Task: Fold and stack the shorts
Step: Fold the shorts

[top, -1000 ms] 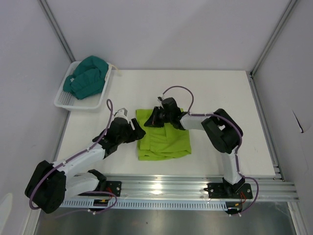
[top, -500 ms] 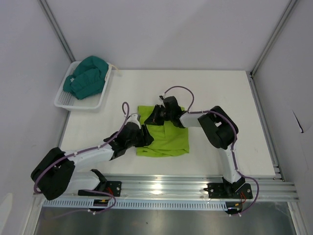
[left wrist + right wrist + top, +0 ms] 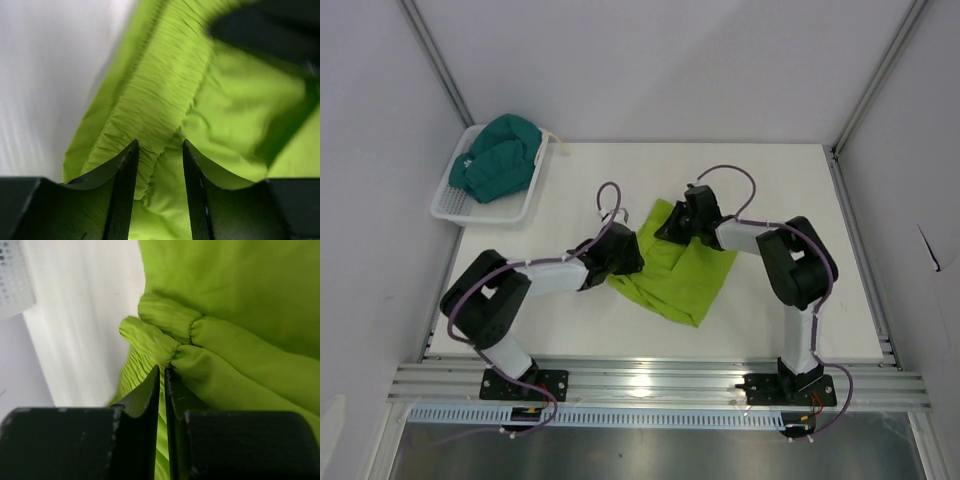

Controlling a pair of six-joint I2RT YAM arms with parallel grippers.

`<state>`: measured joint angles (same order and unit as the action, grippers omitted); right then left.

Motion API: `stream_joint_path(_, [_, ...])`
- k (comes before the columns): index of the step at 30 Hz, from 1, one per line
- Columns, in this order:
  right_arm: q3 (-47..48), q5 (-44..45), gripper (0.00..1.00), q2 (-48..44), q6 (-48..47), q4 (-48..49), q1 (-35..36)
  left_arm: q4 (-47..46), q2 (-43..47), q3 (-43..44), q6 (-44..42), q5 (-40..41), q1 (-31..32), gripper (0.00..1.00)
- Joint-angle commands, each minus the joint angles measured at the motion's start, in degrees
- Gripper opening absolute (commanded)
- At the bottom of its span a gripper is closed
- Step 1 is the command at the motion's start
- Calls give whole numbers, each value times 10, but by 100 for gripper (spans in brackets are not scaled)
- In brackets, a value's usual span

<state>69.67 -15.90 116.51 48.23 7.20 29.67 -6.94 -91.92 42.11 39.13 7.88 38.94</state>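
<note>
The lime green shorts [image 3: 685,280] lie skewed and rumpled mid-table, one corner pointing toward the front. My right gripper [image 3: 672,226] is shut on their far edge; in the right wrist view its tips [image 3: 163,369] pinch a bunched fold of the shorts [image 3: 240,290]. My left gripper [image 3: 626,256] is at the shorts' left edge. In the left wrist view it [image 3: 159,150] stands part open, with the gathered waistband [image 3: 165,85] running between its fingers [image 3: 125,190]. The dark teal shorts [image 3: 500,155] sit heaped in the basket at the back left.
The white mesh basket [image 3: 448,206] stands at the table's back left corner, and its corner shows in the right wrist view [image 3: 15,280]. White table [image 3: 800,190] surrounds the green shorts. Metal frame posts and a rail border the table.
The right gripper has pulled the green shorts rightward and away, turning them askew. The left arm has swung right to the shorts' left edge, and its jaws have narrowed.
</note>
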Motion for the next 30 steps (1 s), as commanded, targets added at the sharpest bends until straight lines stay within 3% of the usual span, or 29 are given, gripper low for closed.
stream_joint_path(1, [-75, 97, 10, -68, -35, -69, -15, 73, -55, 68, -53, 17, -14, 45])
stream_joint_path(7, [-209, 142, 10, -188, 4, -27, 41, 107, -149, 205, -135, 39, -17, 43])
stream_joint_path(9, [-200, 155, 12, -215, 1, -33, 51, 110, -162, 249, -150, 42, -17, 43])
stream_joint_path(12, [-141, 131, 38, -237, -39, -62, 33, 126, -154, 288, -168, 29, -22, 44])
stream_joint_path(13, [-122, 122, 52, -240, -50, -68, 24, 133, -146, 296, -172, 25, -26, 48])
stream_joint_path(17, [-50, 100, 72, -279, -100, -126, -12, 152, -86, 290, -173, 21, -43, 67])
stream_joint_path(21, [-57, 92, 75, -325, -133, -148, -44, 156, -2, 253, -167, -19, -65, 72])
stream_joint_path(27, [-114, -9, 62, -348, -151, -156, -101, 145, 115, 140, -130, -99, -55, 72])
stream_joint_path(30, [-121, -31, 69, -342, -188, -188, -114, 160, 147, 98, -96, -85, -40, 73])
